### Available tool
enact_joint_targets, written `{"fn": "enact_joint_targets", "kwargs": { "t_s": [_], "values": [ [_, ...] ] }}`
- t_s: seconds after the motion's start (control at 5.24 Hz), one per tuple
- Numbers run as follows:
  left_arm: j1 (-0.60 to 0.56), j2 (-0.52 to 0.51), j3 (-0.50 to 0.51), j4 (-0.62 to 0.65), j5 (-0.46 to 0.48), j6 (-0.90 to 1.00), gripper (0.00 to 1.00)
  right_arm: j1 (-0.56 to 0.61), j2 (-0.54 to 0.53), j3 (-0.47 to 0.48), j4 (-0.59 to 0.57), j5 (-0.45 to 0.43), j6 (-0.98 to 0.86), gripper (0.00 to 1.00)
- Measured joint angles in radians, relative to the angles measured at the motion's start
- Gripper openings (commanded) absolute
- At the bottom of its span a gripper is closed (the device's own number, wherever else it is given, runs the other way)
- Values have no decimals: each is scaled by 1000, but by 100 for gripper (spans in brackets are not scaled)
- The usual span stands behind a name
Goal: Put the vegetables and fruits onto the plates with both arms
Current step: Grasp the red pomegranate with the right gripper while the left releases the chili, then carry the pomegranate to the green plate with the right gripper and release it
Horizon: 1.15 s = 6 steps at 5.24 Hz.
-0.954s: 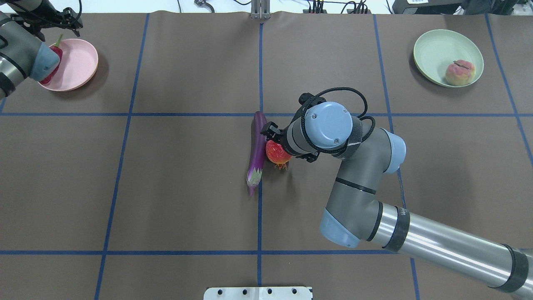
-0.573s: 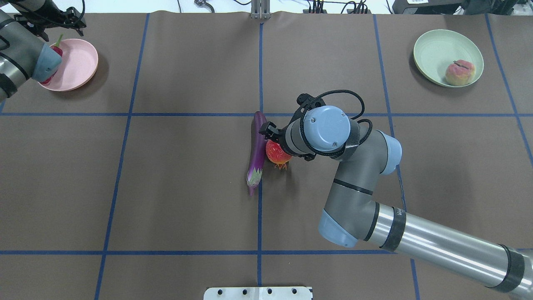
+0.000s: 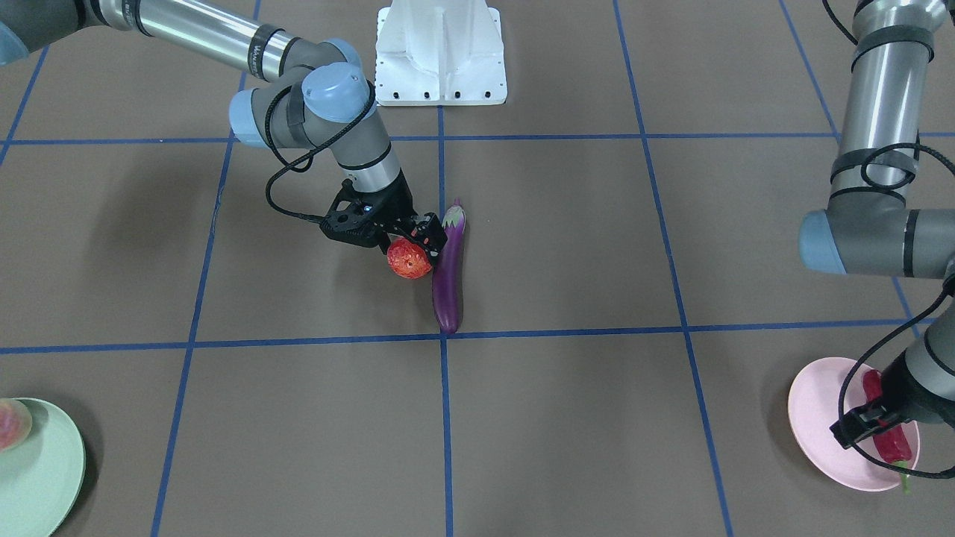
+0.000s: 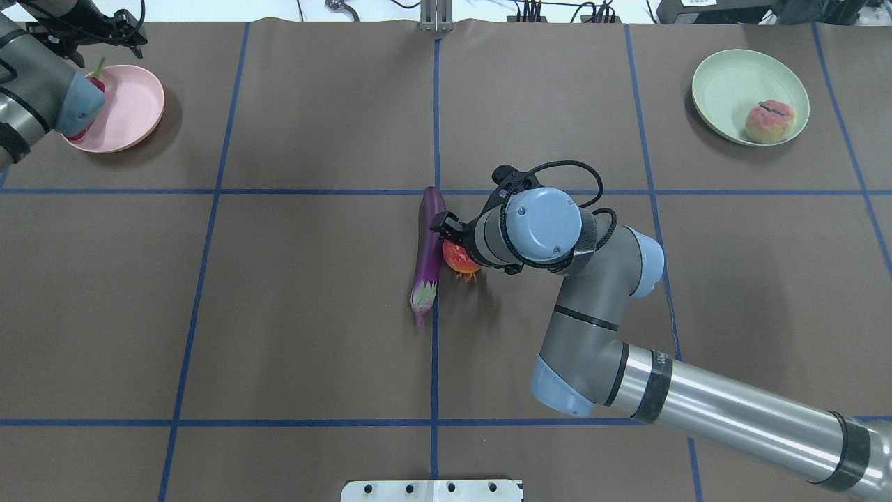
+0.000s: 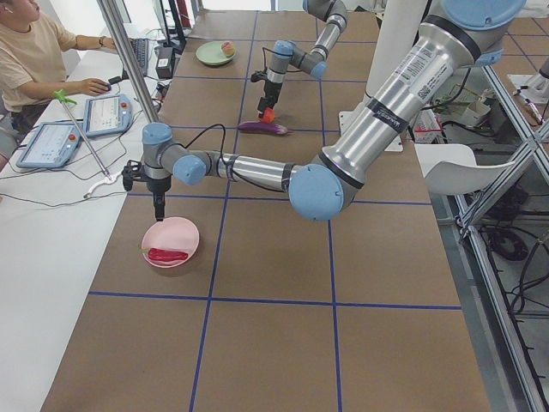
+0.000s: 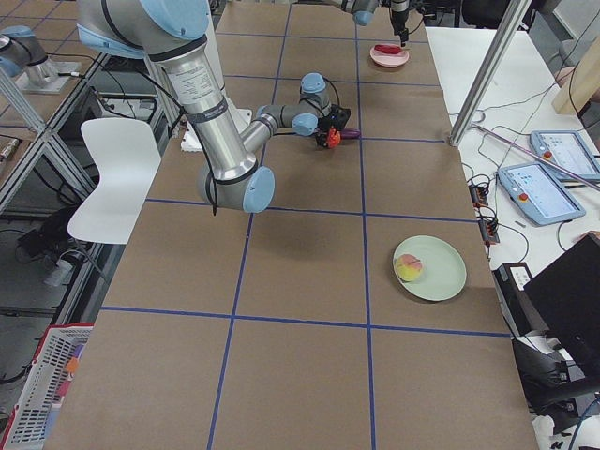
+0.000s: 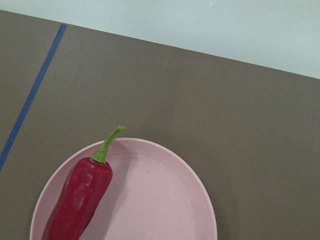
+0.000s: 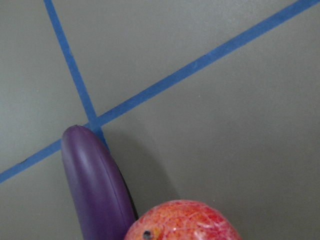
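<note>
Now your right end effector (image 3: 414,247), around the pomegranate (image 3: 407,261) at the counter's (image 3: 567,418) centre with its grip unclear, has edged sideways, nudging the eggplant (image 3: 448,280) beside it, and the carry to the green plate (image 4: 725,84) has yet to begin.

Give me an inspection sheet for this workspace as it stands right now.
Surface: brown table cover, blue tape grid.
Job's things: chili on pink plate; peach on green plate; eggplant and pomegranate side by side at centre, unplated.
Clutter: nothing seen.
Grippers: right gripper at the pomegranate, grip unclear; left gripper above the pink plate, state unclear.
Cables: black cable looped at right wrist.
Surroundings: operator, tablets, white chair.
</note>
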Motion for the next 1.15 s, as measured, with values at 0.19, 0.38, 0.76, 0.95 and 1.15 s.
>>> {"fn": "enact_joint_targets", "kwargs": {
  "t_s": [0.19,0.38,0.76,0.95,1.15],
  "values": [
    [1,-1,-5,0,0,-4,100,0,-4,11,0,4,2,0],
    [7,-5,-23,1,-7,-25,100,12,-10,44,-7,13,2,0],
    [75,-11,-143,-8,-67,-214,100,135,-57,140,-21,75,48,0],
    [149,-13,-219,-9,-72,-363,100,231,-77,136,-20,100,138,0],
    [210,-25,-266,-7,-68,-468,100,327,-86,99,-19,142,193,0]
  ]
}}
